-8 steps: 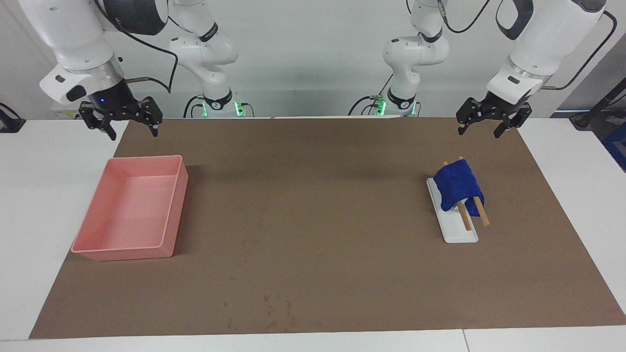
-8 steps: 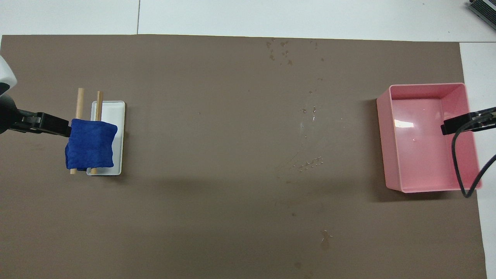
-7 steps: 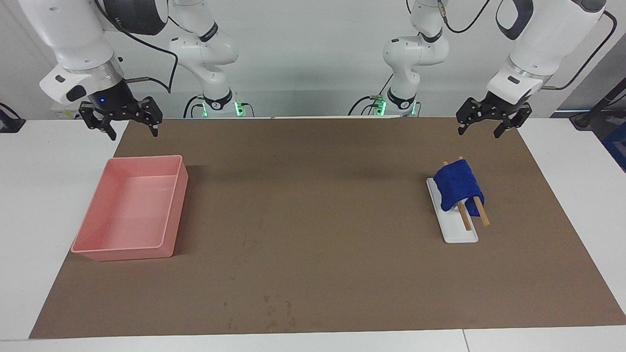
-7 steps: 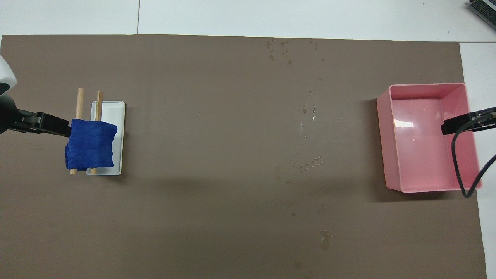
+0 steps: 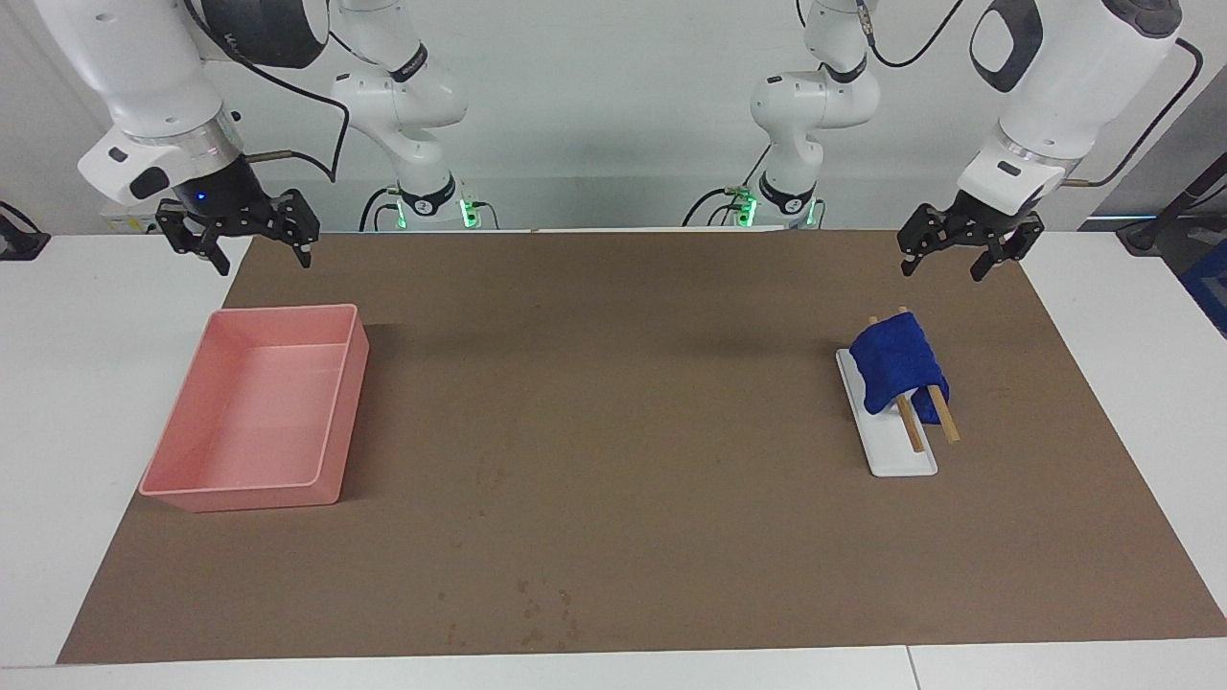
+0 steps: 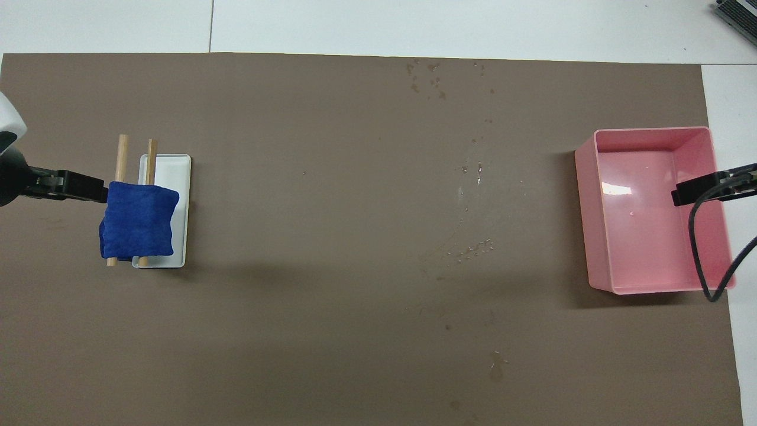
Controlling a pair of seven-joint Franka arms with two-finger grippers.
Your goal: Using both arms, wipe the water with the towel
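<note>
The blue towel (image 5: 896,369) hangs folded over two wooden sticks (image 5: 944,422) on a small white tray (image 5: 901,458), toward the left arm's end of the table. It also shows in the overhead view (image 6: 139,222). My left gripper (image 5: 944,264) is open and empty, up in the air over the mat's edge beside the towel; in the overhead view (image 6: 89,186) its tip overlaps the towel's edge. My right gripper (image 5: 264,259) is open and empty, raised over the pink tray's (image 5: 249,412) outer side. Water droplets (image 6: 473,248) lie on the brown mat.
More droplets (image 6: 429,74) lie near the mat's edge farthest from the robots. The pink tray (image 6: 597,213) stands at the right arm's end of the brown mat (image 5: 613,431). A black cable (image 6: 709,260) hangs from the right arm over the tray.
My left gripper has shifted a little lower, with its wrist tilted slightly. The right arm, towel and trays have not moved.
</note>
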